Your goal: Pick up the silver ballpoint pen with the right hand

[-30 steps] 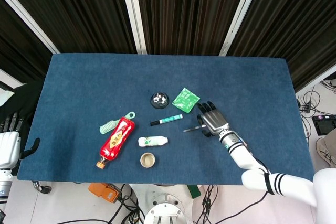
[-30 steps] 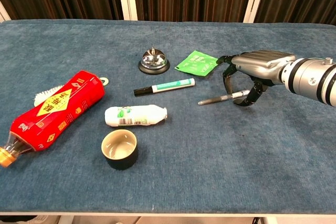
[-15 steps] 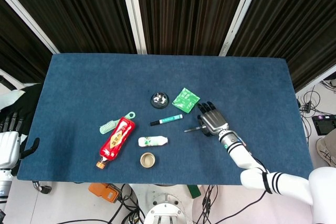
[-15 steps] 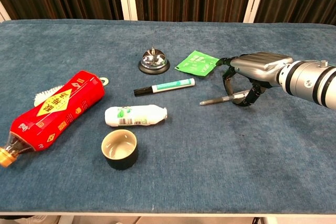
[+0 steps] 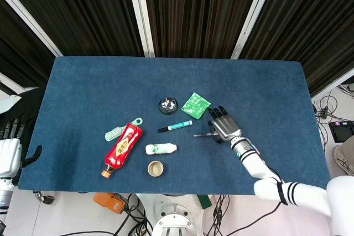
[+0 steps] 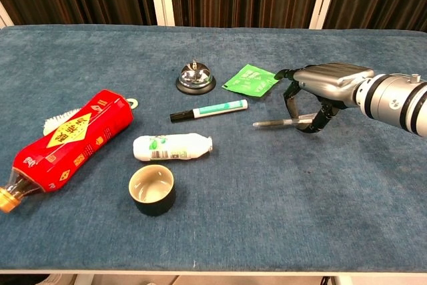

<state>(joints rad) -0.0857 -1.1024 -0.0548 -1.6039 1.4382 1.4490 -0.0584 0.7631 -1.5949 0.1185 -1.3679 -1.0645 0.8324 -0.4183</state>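
Observation:
The silver ballpoint pen (image 6: 273, 123) lies nearly level just above the blue cloth, its tip pointing left. My right hand (image 6: 327, 85) arches over its right end and pinches it between curled fingers. Seen from the head view, the pen (image 5: 201, 135) sticks out left of the right hand (image 5: 224, 127), right of the table's middle. My left hand (image 5: 8, 153) hangs off the table's left edge, fingers apart and holding nothing.
Left of the pen lie a green-banded marker (image 6: 208, 110), a silver bell (image 6: 195, 76) and a green packet (image 6: 249, 79). A small white bottle (image 6: 172, 147), a dark cup (image 6: 151, 189), a red bottle (image 6: 67, 139) and a green brush (image 5: 116, 132) sit further left.
The pen's tip has risen off the cloth, so the pen sits more level in my right hand's pinch. The hand has not lifted. The left hand has not moved.

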